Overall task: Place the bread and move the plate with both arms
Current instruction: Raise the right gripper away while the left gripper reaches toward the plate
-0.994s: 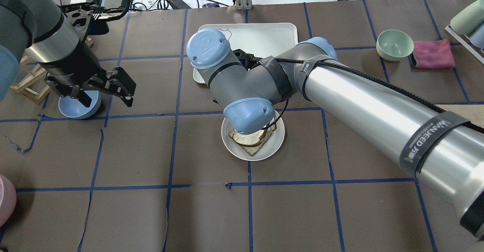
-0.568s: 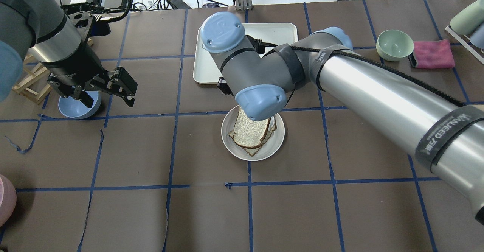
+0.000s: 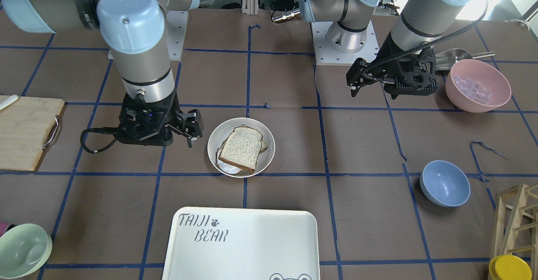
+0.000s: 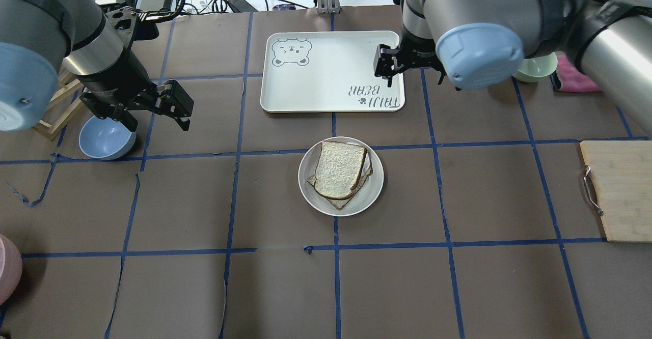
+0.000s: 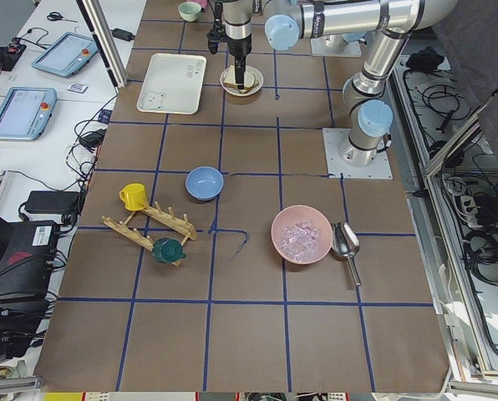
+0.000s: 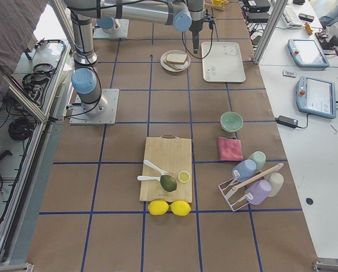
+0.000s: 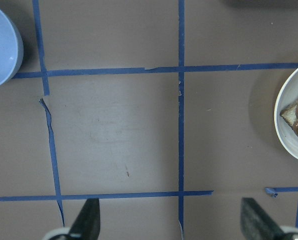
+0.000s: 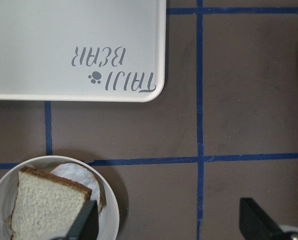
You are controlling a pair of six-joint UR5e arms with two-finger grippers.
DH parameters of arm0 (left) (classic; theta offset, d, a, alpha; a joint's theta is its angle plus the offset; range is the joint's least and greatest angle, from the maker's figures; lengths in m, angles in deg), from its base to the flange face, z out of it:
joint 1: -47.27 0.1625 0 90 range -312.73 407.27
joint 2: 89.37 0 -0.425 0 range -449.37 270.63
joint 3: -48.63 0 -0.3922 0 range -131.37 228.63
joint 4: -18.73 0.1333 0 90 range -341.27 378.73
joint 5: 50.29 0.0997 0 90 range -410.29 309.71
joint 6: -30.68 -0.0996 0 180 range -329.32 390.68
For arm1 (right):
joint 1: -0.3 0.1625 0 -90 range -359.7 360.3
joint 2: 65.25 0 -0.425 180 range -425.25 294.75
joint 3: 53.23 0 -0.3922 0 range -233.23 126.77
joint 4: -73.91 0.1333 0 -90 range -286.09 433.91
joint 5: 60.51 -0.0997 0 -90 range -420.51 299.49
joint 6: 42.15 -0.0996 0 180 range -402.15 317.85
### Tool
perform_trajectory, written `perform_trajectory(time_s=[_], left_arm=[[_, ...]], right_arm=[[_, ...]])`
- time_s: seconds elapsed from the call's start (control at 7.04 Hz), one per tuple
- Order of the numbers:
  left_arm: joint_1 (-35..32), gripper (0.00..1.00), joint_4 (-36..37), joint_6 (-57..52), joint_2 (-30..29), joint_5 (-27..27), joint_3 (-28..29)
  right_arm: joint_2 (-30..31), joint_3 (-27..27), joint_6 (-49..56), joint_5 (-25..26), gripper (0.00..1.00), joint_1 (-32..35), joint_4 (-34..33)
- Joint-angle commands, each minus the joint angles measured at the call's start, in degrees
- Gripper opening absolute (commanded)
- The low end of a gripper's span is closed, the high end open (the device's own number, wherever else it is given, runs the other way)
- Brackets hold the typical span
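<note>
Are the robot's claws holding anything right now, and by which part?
Nothing is held. The left claw and the right claw are both open and empty. The bread lies on the plate, with neither claw touching it.

Matt paper table cover [image 4: 178, 201], smooth off-white plate [image 4: 303, 178], porous rough-crumbed bread [image 4: 338, 168], shiny silver metal right arm [image 4: 621, 59], glossy blue plastic joint cap [image 4: 479, 56], bare wood cutting board [image 4: 621, 191]
</note>
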Motion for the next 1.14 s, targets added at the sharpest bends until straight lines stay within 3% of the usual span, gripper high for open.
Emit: perform_trajectory(time_s=[0.0, 0.28, 0.43, 0.57, 0.99], left_arm=[[-3.92, 1.00, 6.73, 1.19, -3.89, -1.31, -0.21], [-8.85, 1.00, 12.98, 4.89, -7.58, -2.19, -2.13], [-10.61, 0.93, 16.07, 5.25, -8.99, -2.89, -4.58], [-11.76, 0.92, 21.93, 6.47, -10.31, -5.50, -7.82], [-12.64, 0.72, 31.65, 8.06, -14.79, -8.78, -14.18]], right_arm=[[6.17, -0.09, 9.90, -0.74, 1.00, -5.01, 4.37], [10.32, -0.17, 9.42, -2.32, 1.00, -4.60, 9.36], [10.41, 0.00, 9.41, -1.98, 1.00, -4.42, 9.48], [10.33, -0.26, 9.58, -2.32, 1.00, -4.85, 9.31], [10.06, 0.09, 9.59, -1.89, 1.00, -4.68, 9.22]])
